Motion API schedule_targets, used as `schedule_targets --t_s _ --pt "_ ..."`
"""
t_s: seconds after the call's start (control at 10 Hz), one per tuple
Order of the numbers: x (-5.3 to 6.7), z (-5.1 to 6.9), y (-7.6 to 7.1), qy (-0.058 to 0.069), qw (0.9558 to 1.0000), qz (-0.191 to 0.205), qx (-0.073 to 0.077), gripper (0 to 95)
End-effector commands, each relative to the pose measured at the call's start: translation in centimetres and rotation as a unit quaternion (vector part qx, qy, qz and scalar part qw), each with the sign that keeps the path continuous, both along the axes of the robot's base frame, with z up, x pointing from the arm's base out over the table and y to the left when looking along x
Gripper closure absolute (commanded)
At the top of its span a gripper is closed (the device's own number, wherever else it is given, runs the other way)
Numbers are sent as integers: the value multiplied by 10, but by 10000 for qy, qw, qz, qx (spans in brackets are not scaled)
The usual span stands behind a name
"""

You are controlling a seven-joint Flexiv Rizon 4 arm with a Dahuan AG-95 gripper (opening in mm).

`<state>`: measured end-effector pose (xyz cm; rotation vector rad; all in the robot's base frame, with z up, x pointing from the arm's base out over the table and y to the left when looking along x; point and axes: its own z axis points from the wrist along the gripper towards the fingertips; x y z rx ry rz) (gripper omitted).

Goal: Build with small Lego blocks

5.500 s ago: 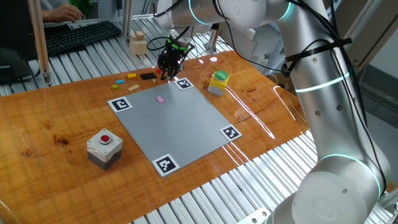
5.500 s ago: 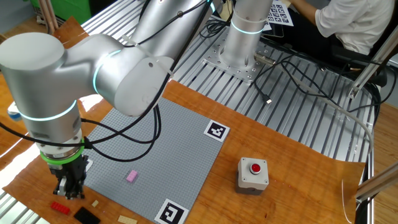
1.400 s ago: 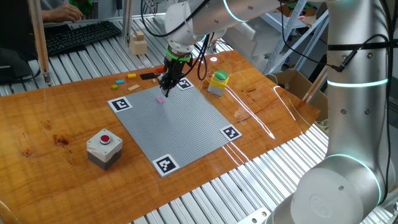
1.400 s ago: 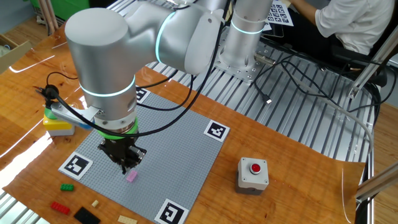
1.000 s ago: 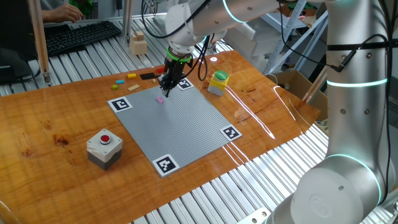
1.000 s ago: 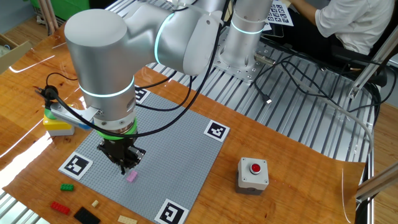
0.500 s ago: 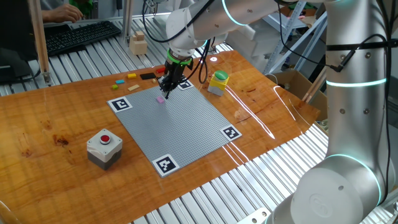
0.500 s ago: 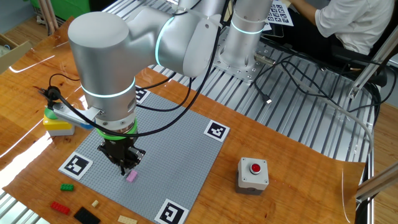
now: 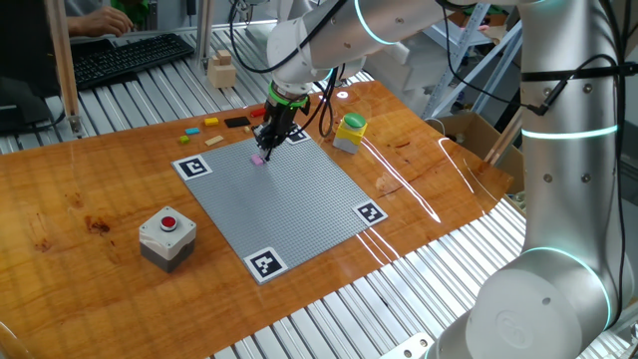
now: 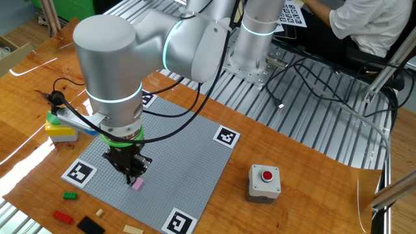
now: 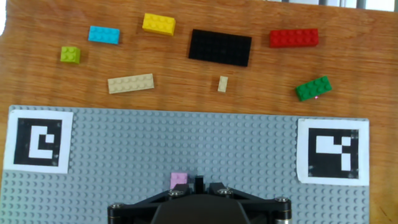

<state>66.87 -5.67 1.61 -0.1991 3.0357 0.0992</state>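
Note:
The grey baseplate (image 9: 289, 199) (image 10: 179, 156) (image 11: 186, 143) carries one pink Lego block (image 9: 257, 159) (image 10: 137, 184) (image 11: 179, 180). My gripper (image 9: 264, 149) (image 10: 132, 178) (image 11: 198, 182) hangs shut just above the plate, its tip right beside the pink block. Only a narrow dark tip shows between the jaws; I cannot tell whether anything is held there. Loose blocks lie on the wood beyond the plate: cyan (image 11: 104, 34), yellow (image 11: 158, 23), a large black one (image 11: 221, 48), red (image 11: 293, 38), green (image 11: 313, 88), lime (image 11: 70, 55) and two tan (image 11: 130, 83).
A grey box with a red button (image 9: 167, 234) (image 10: 264, 181) stands beside the plate. The yellow box with a green top (image 9: 350, 131) (image 10: 60, 130) sits by the plate's far corner. A wooden block (image 9: 220, 70) and a keyboard (image 9: 130, 55) lie behind.
The gripper has moved over the plate next to the pink block, staying shut. The blocks have not moved.

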Motion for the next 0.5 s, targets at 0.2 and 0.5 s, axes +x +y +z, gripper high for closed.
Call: schedule_targets --t_s 0.2,0.5 --pt "0 0 -1 -17 10000 -8 -11 950" --pt "0 -2 -4 -44 10000 6 -6 950"
